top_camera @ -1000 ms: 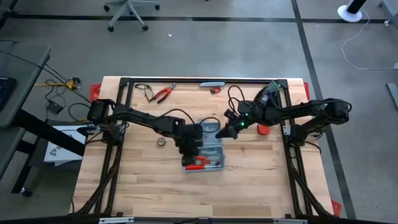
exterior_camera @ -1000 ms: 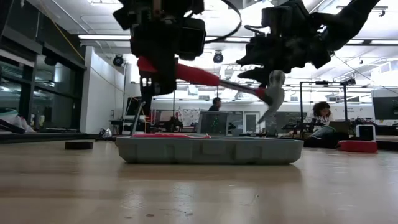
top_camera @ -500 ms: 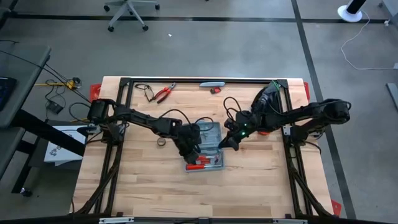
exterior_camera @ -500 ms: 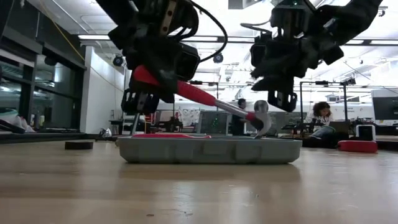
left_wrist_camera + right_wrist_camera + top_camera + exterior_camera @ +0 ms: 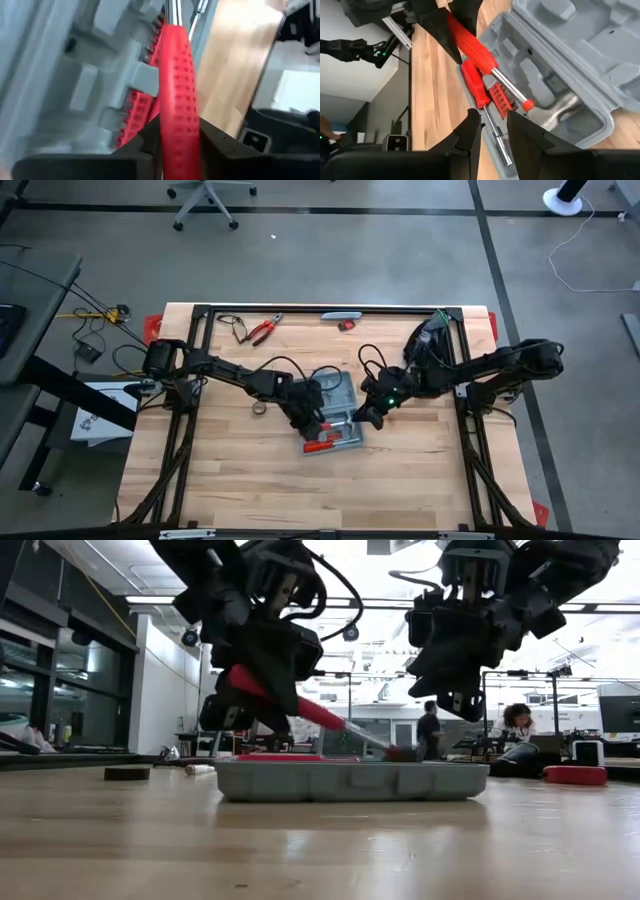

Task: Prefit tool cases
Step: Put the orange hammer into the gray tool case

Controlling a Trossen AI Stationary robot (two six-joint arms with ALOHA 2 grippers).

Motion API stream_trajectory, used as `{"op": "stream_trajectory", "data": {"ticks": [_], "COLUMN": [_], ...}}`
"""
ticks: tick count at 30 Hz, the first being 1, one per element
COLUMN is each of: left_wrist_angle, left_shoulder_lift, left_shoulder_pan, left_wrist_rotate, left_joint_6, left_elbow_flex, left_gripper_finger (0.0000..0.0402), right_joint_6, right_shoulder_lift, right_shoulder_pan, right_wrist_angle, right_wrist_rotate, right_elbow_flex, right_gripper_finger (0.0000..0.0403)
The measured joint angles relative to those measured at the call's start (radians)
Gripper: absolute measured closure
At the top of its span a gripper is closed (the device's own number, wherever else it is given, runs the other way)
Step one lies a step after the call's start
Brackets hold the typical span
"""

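Note:
The tool case [image 5: 340,395] lies open on the table, its moulded grey inside [image 5: 580,60] facing up. A red screwdriver [image 5: 475,87] and a red bit holder [image 5: 498,100] lie in it. My left gripper [image 5: 318,425] is over the case's near left part, shut on a red-handled hammer [image 5: 300,705]. The hammer's metal head [image 5: 565,105] is down in a slot of the case. My right gripper [image 5: 365,418] hangs open just above the case's near right part [image 5: 455,700], with nothing between its fingers [image 5: 470,135]. My left gripper pinches the hammer's red handle [image 5: 175,115] between its two fingers, toward the handle's free end [image 5: 240,680]. The fingers come slanting down from the table's left and lie across the handle. The hammer is tilted, head low in the case [image 5: 400,753], handle end raised.
Red pliers [image 5: 265,330], a grey bar [image 5: 342,315] and a small red piece [image 5: 346,325] lie along the far edge. A tape roll [image 5: 259,408] sits left of the case. A flat red thing [image 5: 575,775] lies to the right. Bare wood spreads toward the near edge.
My left gripper has sunk and rolled, tipping the hammer so that its head went from the air above the case down into it. My right gripper has moved toward the near edge, over the case. The case's left end has shifted a little.

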Motion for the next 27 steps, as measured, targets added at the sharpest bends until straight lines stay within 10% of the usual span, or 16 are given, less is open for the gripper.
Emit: {"op": "stream_trajectory", "data": {"ticks": [27], "left_wrist_angle": [0.074], "left_shoulder_lift": [0.055], "left_shoulder_pan": [0.013], "left_wrist_rotate": [0.201], "left_joint_6": [0.014], "left_elbow_flex": [0.002], "left_gripper_finger": [0.031], "right_joint_6": [-0.04], "right_shoulder_lift": [0.0], "right_shoulder_pan": [0.041], "right_wrist_angle": [-0.111], "right_wrist_rotate": [0.115], "right_elbow_flex": [0.0], "right_gripper_finger": [0.0316]}}
